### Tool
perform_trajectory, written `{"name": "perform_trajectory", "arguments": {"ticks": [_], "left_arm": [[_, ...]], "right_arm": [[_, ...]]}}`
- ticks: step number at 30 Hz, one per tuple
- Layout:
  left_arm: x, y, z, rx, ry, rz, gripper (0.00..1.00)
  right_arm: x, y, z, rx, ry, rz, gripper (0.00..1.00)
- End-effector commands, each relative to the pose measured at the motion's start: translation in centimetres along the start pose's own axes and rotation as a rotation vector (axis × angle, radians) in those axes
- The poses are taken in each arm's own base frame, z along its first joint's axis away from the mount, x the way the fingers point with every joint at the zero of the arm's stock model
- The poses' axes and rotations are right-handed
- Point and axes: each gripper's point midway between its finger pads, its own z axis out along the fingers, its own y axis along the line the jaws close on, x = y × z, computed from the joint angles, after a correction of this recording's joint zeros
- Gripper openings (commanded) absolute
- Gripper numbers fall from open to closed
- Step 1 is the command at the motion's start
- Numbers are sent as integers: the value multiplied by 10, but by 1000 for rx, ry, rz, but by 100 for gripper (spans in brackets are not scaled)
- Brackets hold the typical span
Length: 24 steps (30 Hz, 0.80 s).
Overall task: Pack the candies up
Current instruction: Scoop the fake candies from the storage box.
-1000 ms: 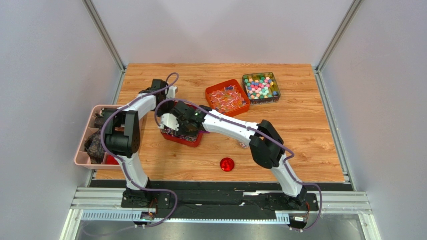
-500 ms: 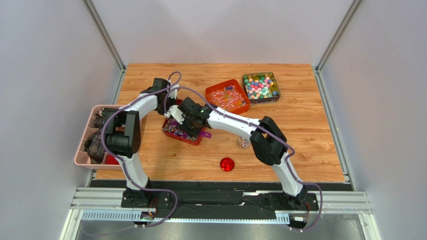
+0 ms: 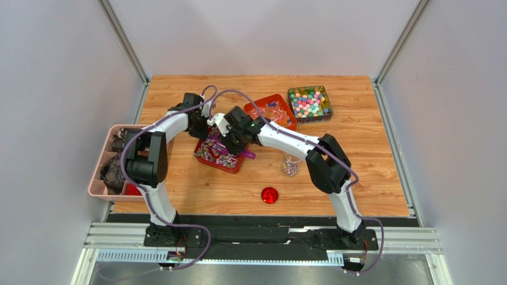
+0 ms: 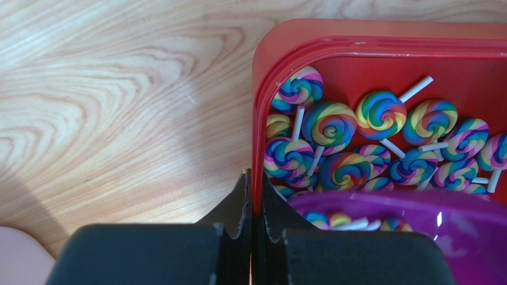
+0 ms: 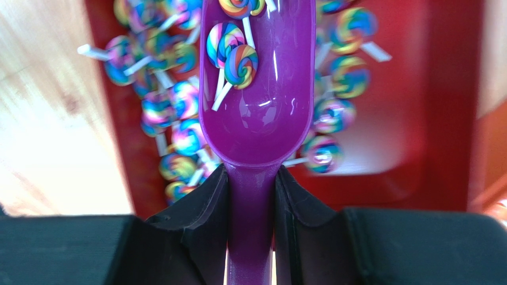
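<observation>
The left claw [image 4: 253, 199] stays clamped on the wall of the red tray [image 4: 260, 101]. The right claw [image 5: 251, 190], gripping the purple scoop [image 5: 262, 113] by its handle, has swung rightward over the tray. A few swirl candies [image 5: 233, 50] lie in the scoop, many more in the tray.

a: what sort of place?
b: robot lab cell. grey panels [image 3: 59, 89] on three sides, aluminium posts [image 3: 123, 41] in the corners.
a: else?
b: wood table [image 3: 369, 166] fenced in, arms [image 3: 285, 142] bolted to a metal rail [image 3: 404, 240] at its edge.
</observation>
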Motion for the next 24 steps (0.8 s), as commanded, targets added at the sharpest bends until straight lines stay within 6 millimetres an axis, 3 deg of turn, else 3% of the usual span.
{"name": "perform_trajectory", "arguments": {"ticks": [1,14,20,24], "left_arm": [[-29,-18,-23,74,-88,3,0],[-43,2,-23,53,-96,-27,0],[-51,17,-28,49,-112,-64,0],[-55,23,-30,32,-117,-55,0]], "right_arm": [[-30,-11,-26,20,-118,15,0],[-32,-9,-64,22,-152,-64,0],[-27,-10,-91,37,-176,-90,0],[-33,-9,-123,39,-229,-101,0]]}}
